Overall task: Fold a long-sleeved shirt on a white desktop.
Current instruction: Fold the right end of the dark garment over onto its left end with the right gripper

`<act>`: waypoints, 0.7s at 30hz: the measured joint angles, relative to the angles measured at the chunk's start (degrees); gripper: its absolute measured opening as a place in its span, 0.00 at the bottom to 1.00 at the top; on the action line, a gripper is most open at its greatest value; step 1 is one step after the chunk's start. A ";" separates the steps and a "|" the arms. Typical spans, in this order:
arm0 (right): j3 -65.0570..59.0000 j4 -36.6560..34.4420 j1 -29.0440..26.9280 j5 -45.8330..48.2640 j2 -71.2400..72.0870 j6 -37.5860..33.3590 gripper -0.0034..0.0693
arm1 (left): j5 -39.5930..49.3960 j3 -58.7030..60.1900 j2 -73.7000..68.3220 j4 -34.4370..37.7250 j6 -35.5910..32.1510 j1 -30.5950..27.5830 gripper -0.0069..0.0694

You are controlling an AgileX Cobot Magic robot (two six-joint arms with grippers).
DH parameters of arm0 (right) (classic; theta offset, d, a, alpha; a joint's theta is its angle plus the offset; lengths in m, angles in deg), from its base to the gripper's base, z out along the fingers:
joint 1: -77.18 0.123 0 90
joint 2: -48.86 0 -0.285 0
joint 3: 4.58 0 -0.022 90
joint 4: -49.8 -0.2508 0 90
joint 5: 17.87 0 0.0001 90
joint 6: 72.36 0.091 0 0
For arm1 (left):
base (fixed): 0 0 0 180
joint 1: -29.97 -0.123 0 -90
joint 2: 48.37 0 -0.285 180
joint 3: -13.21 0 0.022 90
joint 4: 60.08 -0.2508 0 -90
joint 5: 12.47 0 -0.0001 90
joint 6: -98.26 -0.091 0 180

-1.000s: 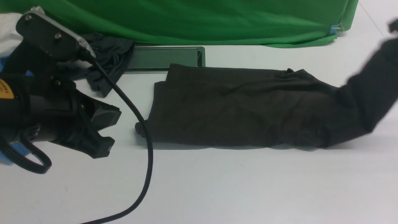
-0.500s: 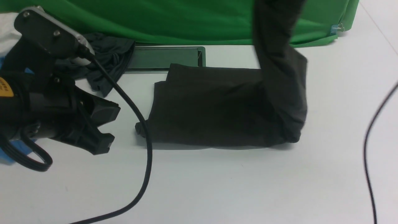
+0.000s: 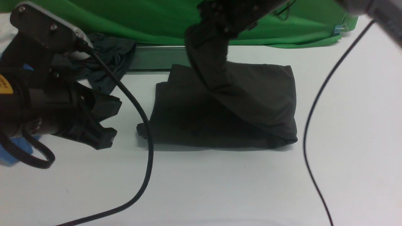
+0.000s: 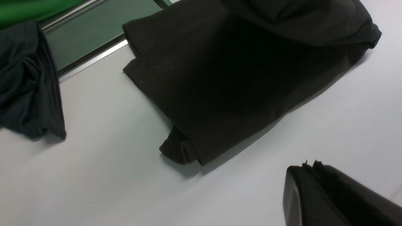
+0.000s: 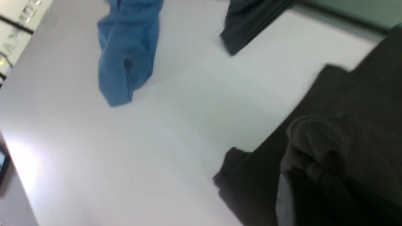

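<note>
The dark brownish-black long-sleeved shirt lies as a folded rectangle in the middle of the white desktop. Its right part is doubled over leftward, and one end rises in a column to my right gripper, which hangs above the shirt's back left area. In the right wrist view that gripper is shut on bunched shirt cloth. My left gripper hovers left of the shirt, apart from it. Its fingers are pressed together and empty, near the shirt's front left corner.
A slate-grey garment lies crumpled at the back left beside a dark recessed panel. A bright blue shirt lies further left. Green backdrop cloth runs along the back. Black cables hang over the desktop on both sides of the shirt.
My right gripper has carried the shirt's right end up and over to the left, doubling the shirt to about half its length. The left arm has barely moved.
</note>
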 joint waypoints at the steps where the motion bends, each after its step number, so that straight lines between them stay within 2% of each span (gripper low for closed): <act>1: 0.00 -0.17 0.42 -0.14 -0.77 0.00 0.17 | -0.14 0.00 0.00 0.00 0.00 0.00 0.11; 4: 0.00 -0.49 1.17 -0.84 -2.57 1.02 0.18 | -0.39 0.00 0.00 0.00 0.00 0.00 0.11; 6: 0.00 -0.81 1.56 -1.38 -3.27 2.11 0.23 | -0.43 0.00 0.00 0.00 0.00 0.00 0.11; 8: 0.00 -1.34 2.02 -2.00 -3.56 3.72 0.38 | -0.43 0.00 0.00 0.00 0.05 0.00 0.11; 11: 0.60 -2.56 2.22 -1.77 -3.49 5.64 0.69 | -0.43 0.00 0.00 0.00 0.05 0.00 0.11; 13: 1.61 -2.56 2.21 -0.13 -3.09 6.42 0.80 | -0.43 0.00 0.00 0.00 0.05 0.00 0.11; 14: 2.09 -2.25 2.09 0.51 -2.57 6.51 0.82 | -0.43 0.00 0.00 0.00 0.05 0.00 0.11; 15: 2.36 -1.15 2.00 0.85 -2.06 6.57 0.81 | -0.43 0.00 0.00 -0.11 0.05 0.00 0.11; 17: 2.43 3.59 1.75 1.21 0.45 6.92 0.73 | -0.43 0.00 0.00 -0.12 0.05 0.00 0.11; 19: 1.88 10.40 1.62 1.21 3.82 7.28 0.58 | -0.43 0.00 0.00 -0.17 0.10 0.00 0.11; 21: -0.98 20.32 1.63 1.21 8.49 7.47 0.37 | -0.65 0.00 -0.44 -0.17 0.75 0.00 0.11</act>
